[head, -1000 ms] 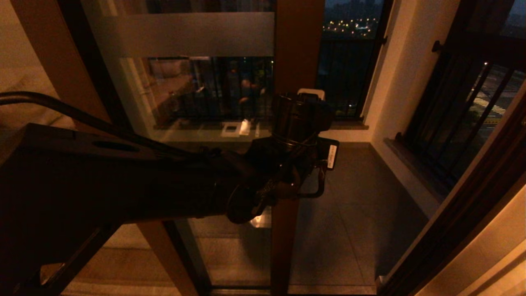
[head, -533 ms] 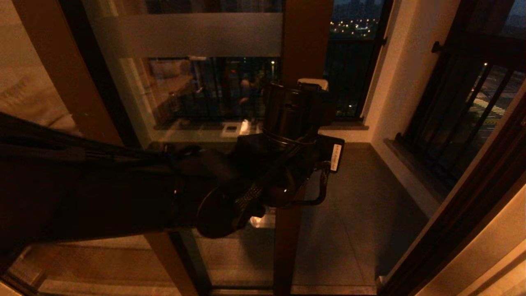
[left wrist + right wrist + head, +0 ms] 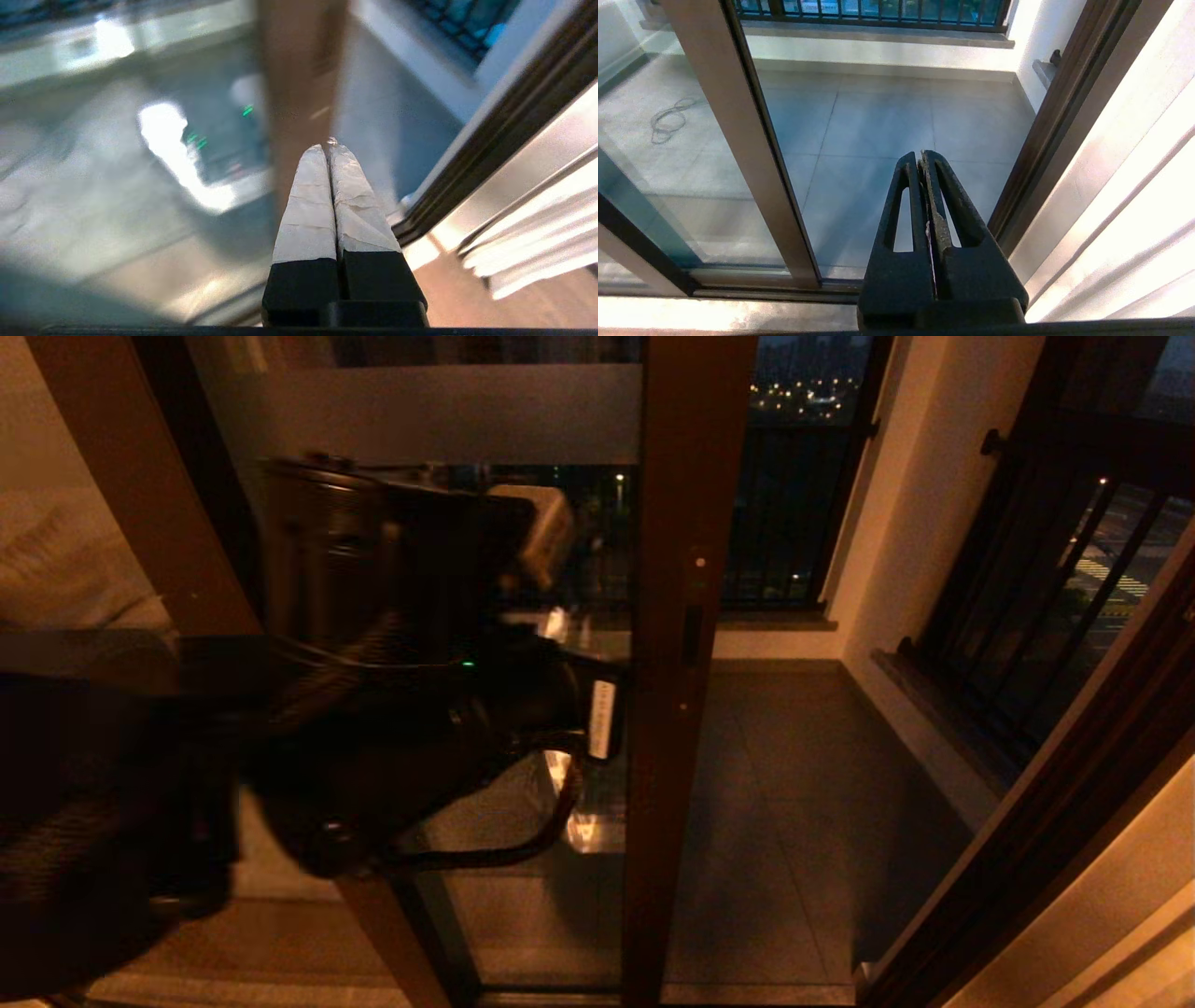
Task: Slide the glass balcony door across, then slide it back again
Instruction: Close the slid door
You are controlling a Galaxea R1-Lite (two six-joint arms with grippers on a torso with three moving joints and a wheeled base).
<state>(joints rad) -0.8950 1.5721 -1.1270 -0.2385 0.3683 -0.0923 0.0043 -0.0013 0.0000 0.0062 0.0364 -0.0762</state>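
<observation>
The glass balcony door (image 3: 439, 644) has a frosted band near its top and a reddish-brown upright stile (image 3: 691, 523) with a slim handle slot (image 3: 691, 635). It stands partly across, with an open gap to the dark jamb (image 3: 1055, 803) on the right. My left gripper (image 3: 546, 527) is left of the stile, in front of the glass and apart from it. In the left wrist view its white-taped fingers (image 3: 308, 205) are pressed together with nothing between them, pointing toward the stile (image 3: 299, 84). My right gripper (image 3: 920, 156) is shut and empty, low before the doorway; the door stile (image 3: 738, 140) is beside it.
A black-barred railing window (image 3: 1055, 569) lines the balcony's right side, with a white wall corner (image 3: 896, 523) beside it. Grey floor tiles (image 3: 803, 803) show through the gap. A loose cable (image 3: 668, 121) lies on the balcony floor. A pale curtain (image 3: 537, 224) hangs right of the jamb.
My left arm has swung left and back from the door's stile, which it covered before. The stile shifted slightly right a second ago and has since stayed put.
</observation>
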